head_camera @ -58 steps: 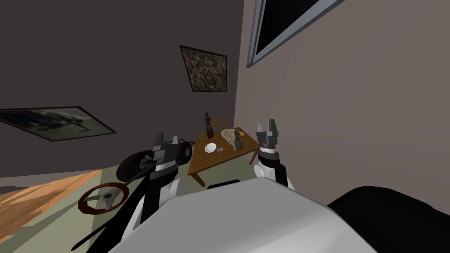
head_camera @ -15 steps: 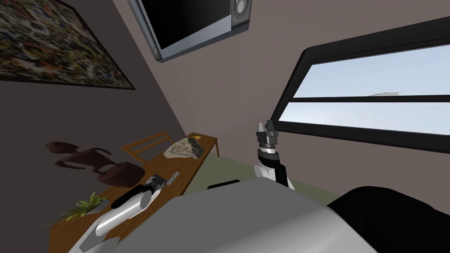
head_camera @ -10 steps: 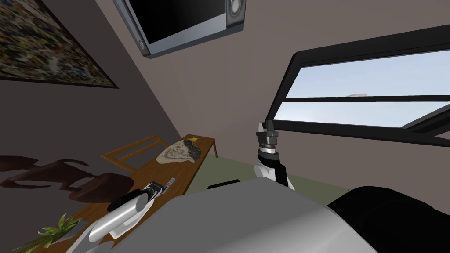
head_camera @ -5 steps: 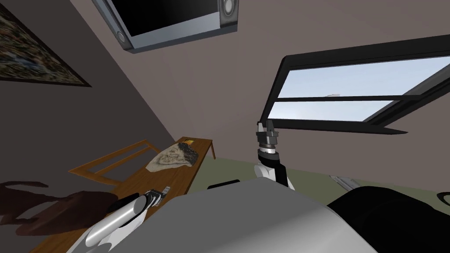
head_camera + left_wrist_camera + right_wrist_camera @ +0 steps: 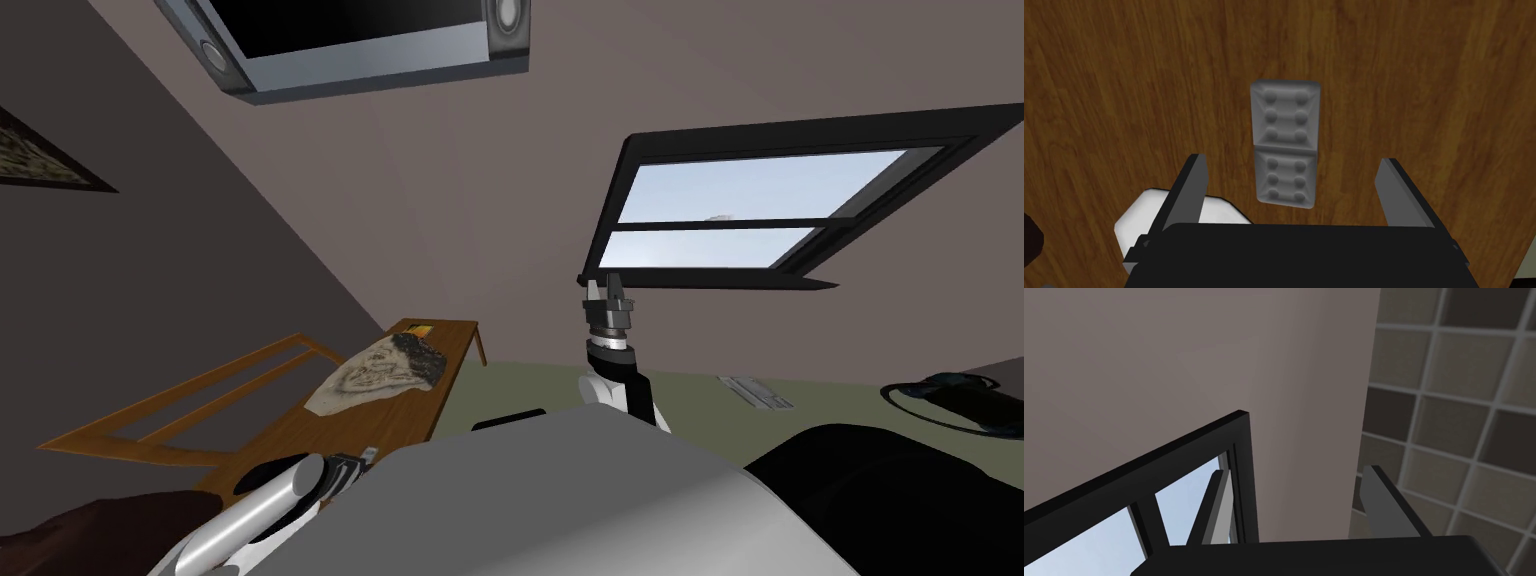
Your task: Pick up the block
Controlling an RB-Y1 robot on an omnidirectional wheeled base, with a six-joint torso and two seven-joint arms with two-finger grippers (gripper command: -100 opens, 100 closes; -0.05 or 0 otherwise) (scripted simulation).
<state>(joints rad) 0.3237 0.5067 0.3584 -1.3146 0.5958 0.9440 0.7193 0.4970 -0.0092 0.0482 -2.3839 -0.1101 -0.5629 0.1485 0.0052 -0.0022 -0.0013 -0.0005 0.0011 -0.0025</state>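
Note:
A grey studded block (image 5: 1285, 140), two joined halves, lies flat on the brown wooden table (image 5: 1124, 75). My left gripper (image 5: 1289, 192) hovers over it, open, and the block's nearer half lies between the two fingers with a gap on each side. In the head view the left gripper (image 5: 350, 468) reaches over the near end of the table (image 5: 300, 420), where the block (image 5: 368, 455) is a small grey sliver at its tip. My right gripper (image 5: 607, 290) is held up in front of the chest, open and holding nothing (image 5: 1296, 503).
A white object (image 5: 1174, 220) lies on the table just beside the left finger. Further along the table sit a grey rock-like slab (image 5: 380, 370) and a small yellow item (image 5: 422, 326). A wooden chair (image 5: 200, 400) stands behind the table. A dark brown figure (image 5: 80, 530) is at the near left.
The whole head view has swung, so the table and chair have slid down and left: my own turn. The left arm stays over the table's near end; the right arm has not moved.

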